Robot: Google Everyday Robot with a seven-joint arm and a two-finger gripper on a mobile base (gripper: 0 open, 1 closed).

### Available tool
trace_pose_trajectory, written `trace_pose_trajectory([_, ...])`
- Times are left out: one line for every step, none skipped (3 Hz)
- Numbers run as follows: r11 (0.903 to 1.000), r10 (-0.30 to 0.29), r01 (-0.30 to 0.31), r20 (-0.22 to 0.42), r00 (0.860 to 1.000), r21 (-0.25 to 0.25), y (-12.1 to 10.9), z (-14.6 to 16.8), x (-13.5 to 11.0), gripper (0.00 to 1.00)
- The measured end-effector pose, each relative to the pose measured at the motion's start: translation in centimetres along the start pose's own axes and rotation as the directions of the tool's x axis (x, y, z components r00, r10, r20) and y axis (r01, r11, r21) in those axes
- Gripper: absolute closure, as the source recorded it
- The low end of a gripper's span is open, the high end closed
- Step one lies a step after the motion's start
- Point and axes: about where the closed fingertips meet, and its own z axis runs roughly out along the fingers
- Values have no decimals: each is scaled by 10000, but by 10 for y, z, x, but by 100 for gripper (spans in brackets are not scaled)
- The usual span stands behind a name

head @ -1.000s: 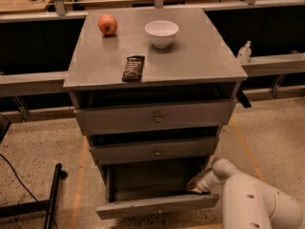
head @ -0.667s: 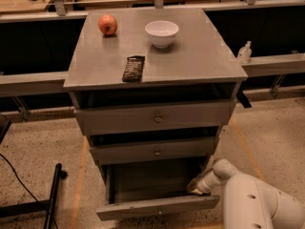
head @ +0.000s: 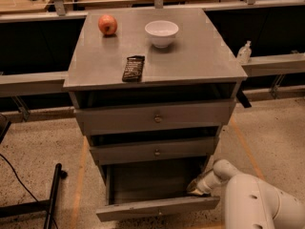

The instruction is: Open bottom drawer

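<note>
Gripper (head: 194, 189) low at right end of bottom drawer (head: 157, 207), tucked behind front panel, likely hooking edge to pull; grip state cannot tell; drawer well out

Dim overhead light; gripper (head: 193, 189) shadowed at bottom drawer (head: 157, 208).

bottom drawer (head: 157, 208) pulled out, front at 6 o'clock in frame | gripper (head: 194, 189) at 5 o'clock, at the drawer's right end just behind the front | cabinet top (head: 200, 61): apple (head: 107, 25) at 10 o'clock, white bowl (head: 161, 33) at 12, dark packet (head: 134, 68) at 7
</note>
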Motion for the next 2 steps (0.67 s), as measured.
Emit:
trace_pose_trajectory([10000, 0, 0, 0, 10000, -1, 0, 0, 0, 100])
trace_pose_trajectory([10000, 0, 0, 0, 10000, -2, 0, 0, 0, 100])
